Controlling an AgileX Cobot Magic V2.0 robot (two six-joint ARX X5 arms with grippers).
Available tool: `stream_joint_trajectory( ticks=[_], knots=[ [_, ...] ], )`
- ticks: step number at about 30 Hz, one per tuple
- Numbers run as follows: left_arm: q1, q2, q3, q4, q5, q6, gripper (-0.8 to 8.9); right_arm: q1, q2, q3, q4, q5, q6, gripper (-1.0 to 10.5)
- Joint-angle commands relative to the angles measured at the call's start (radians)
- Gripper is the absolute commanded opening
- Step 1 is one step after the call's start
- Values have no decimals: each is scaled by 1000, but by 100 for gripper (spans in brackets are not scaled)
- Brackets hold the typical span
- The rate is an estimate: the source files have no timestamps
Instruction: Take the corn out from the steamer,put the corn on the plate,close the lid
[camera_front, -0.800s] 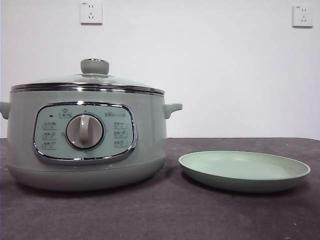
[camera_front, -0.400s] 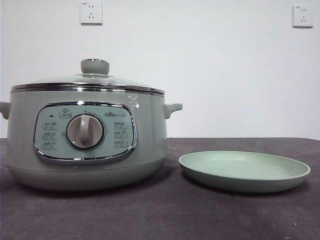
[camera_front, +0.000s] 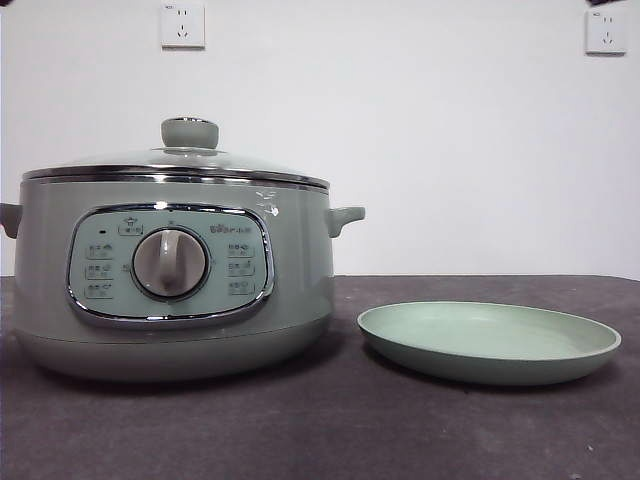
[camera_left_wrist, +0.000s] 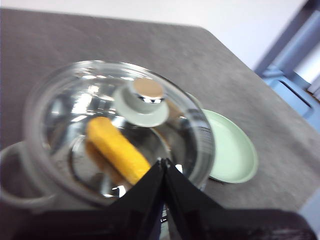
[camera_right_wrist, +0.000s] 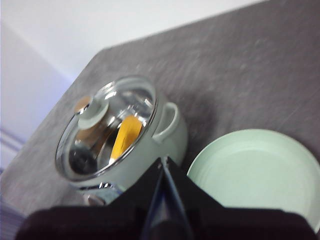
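The left gripper (camera_left_wrist: 164, 162) hangs above the steamer (camera_front: 175, 275), its two black jaws pressed together to a point and holding nothing. Just beyond its tip the lid (camera_left_wrist: 120, 122) sits closed on the pot, pale green knob (camera_left_wrist: 142, 100) upright in the middle. Through the glass the corn (camera_left_wrist: 117, 149) lies inside the steamer. The right gripper (camera_right_wrist: 162, 162), jaws likewise pressed together and empty, hovers high up by the plate's right side. The plate lies bare on the dark table (camera_front: 330, 430), just beside the steamer.
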Motion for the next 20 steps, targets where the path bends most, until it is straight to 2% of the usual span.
stream_joint_trajectory(
  ticks=[1,2,4,6,12,17,20],
  knots=[
    [2,52,21,1,41,34,6,2,30,2,-2,-13,-27,24],
    [2,67,27,1,44,34,30,2,39,2,-2,-13,-27,73],
    [2,91,31,14,47,30,209,2,51,2,-2,-7,-27,238],
    [2,108,31,31,47,29,365,2,59,2,-2,-4,-27,343],
    [-18,157,31,116,38,3,380,3,69,2,-2,21,-27,355],
    [-76,242,78,137,-45,6,380,3,69,2,-2,21,-27,351],
    [-117,309,127,143,-104,37,380,3,69,2,-2,22,-27,351]
  ],
)
